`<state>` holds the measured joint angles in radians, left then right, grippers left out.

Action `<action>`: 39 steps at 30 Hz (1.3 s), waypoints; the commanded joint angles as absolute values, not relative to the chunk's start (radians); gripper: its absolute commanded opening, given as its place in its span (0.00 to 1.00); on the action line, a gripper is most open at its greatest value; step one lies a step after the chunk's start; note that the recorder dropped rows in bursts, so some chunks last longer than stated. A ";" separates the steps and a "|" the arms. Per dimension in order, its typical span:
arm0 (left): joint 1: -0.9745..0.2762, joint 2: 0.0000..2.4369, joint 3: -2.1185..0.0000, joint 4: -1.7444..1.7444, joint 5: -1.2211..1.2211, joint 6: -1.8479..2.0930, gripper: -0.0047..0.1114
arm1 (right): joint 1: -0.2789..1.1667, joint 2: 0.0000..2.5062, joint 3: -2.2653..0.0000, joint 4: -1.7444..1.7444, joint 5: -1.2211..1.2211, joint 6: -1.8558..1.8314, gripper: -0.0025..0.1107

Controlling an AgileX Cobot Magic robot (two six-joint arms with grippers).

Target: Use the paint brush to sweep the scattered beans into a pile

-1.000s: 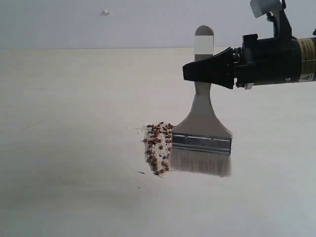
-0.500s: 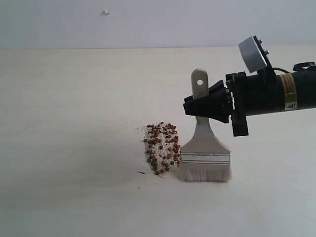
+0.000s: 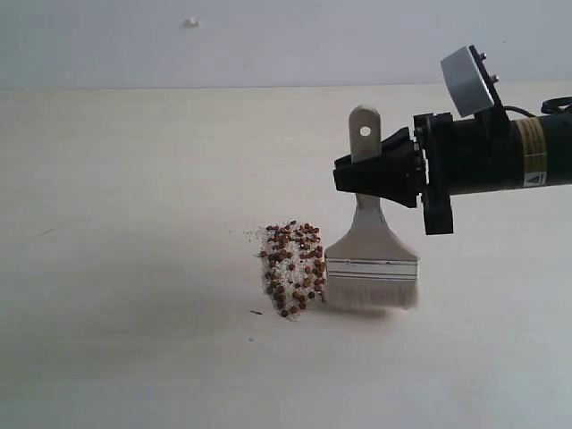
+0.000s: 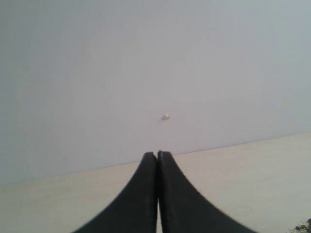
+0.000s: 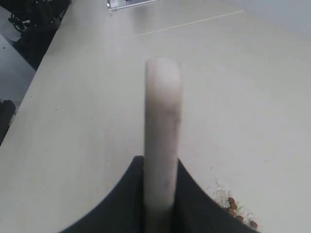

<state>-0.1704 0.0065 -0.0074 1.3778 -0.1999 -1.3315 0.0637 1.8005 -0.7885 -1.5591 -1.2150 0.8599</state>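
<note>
The reddish-brown beans, mixed with whitish crumbs, lie in a compact pile (image 3: 291, 268) on the pale table (image 3: 134, 223); a few beans (image 5: 238, 212) show in the right wrist view. The paint brush (image 3: 371, 255) stands upright just right of the pile, its off-white bristles (image 3: 371, 295) held a little above the table beside the pile's edge. My right gripper (image 3: 344, 177) is shut on the brush's wooden handle (image 5: 162, 126), below the hole at its end. My left gripper (image 4: 157, 154) is shut on nothing, away from the pile, and does not show in the exterior view.
The table's far edge meets a plain pale wall (image 3: 268, 40) with a small white speck (image 3: 191, 21) on it. Dark equipment (image 5: 29, 19) stands beyond the table's side in the right wrist view.
The right gripper came down and rolled its wrist, lowering the brush to the table by the pile, then raised it a little, so its bristles are now just off the table. More of the pile's right side now shows, which the brush hid before.
</note>
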 commanded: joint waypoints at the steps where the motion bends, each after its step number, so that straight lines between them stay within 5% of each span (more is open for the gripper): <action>1: -0.169 0.000 -0.009 1.379 -0.201 -1.329 0.04 | 0.059 1.775 -0.787 -1.535 -1.221 0.877 0.02; 19: -0.169 0.000 -0.009 1.379 -0.203 -1.329 0.04 | 0.278 1.794 -0.824 -1.550 -1.221 0.884 0.02; 39: -0.169 0.000 -0.009 1.379 -0.207 -1.329 0.04 | 0.291 1.928 -0.883 -1.474 -1.221 0.748 0.02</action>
